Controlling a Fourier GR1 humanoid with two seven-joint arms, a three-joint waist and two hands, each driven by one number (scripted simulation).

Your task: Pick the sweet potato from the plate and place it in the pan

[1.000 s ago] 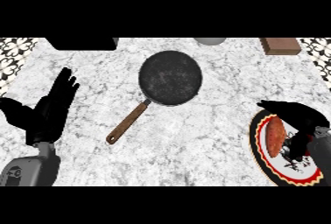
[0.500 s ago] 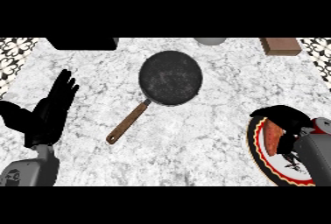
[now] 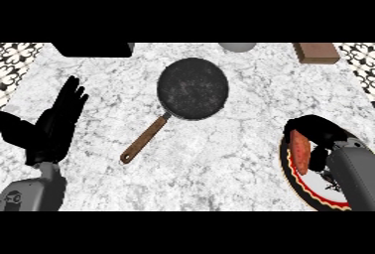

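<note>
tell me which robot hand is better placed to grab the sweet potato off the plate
Right. The right robot hand curls round the sweet potato on the plate at the counter's right edge. The left robot hand rests open at far left, to the left of the pan.

The sweet potato [image 3: 299, 152] is an orange-red, elongated tuber lying flat on the plate [image 3: 290, 174], along its rim at 9 o'clock. Its long axis runs from about 12 to 6 o'clock. The right hand [image 3: 316, 128] curls over its far end. The plate is white with a red and black border and sits at the counter's 4 o'clock. The pan [image 3: 193, 89] is round, dark and upright at 12 o'clock, its brown handle pointing to 7 o'clock.
</note>
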